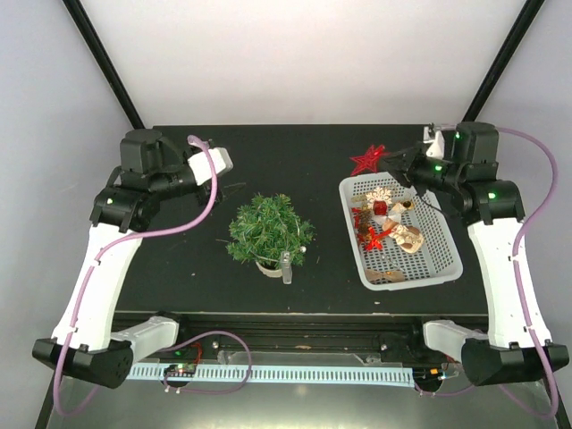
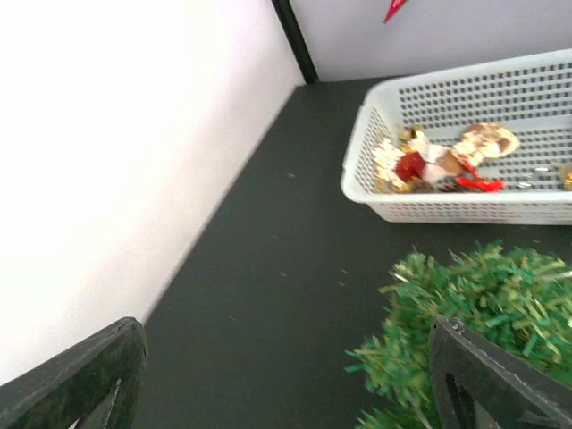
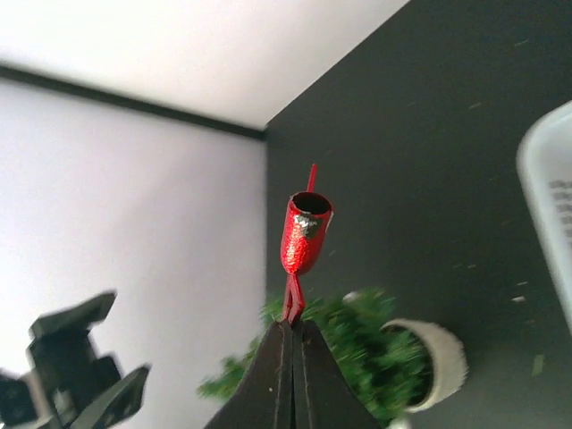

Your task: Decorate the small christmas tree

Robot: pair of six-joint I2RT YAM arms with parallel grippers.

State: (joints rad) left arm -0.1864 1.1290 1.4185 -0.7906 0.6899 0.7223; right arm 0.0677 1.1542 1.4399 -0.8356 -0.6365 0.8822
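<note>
Small christmas tree (image 1: 270, 229): bushy dark-green needles; cream-white round pot; mid-table; bare of ornaments.

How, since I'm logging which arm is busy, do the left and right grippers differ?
The left gripper is open and empty; the right gripper is shut on the red star ornament. The left gripper sits by the small christmas tree; the right gripper is by the far edge of the white basket. Both are dark and two-fingered.

Red glitter ornament (image 3: 306, 232) pinched in right gripper (image 3: 292, 331); small christmas tree (image 3: 357, 347) behind.
</note>
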